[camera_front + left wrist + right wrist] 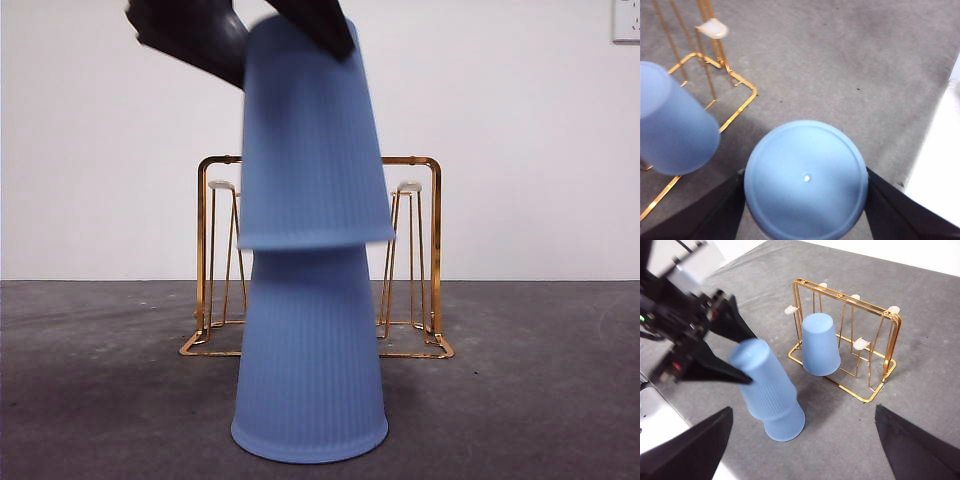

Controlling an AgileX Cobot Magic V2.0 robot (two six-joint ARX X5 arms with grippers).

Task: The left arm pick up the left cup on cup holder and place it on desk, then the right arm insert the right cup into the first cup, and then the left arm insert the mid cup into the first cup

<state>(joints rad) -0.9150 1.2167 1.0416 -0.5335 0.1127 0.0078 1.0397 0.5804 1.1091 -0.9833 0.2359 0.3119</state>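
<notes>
Hiding rack [430, 250], blurred cup [312, 140] in left hand [805, 200], over stack [310, 370]

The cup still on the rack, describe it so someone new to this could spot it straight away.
Find the gold wire rack standing on the grey desk. One blue cup sits upside down on a prong inside it. The other two cups are stacked out on the desk with the left tool gripping the top one; this one stands alone, untouched.
</notes>
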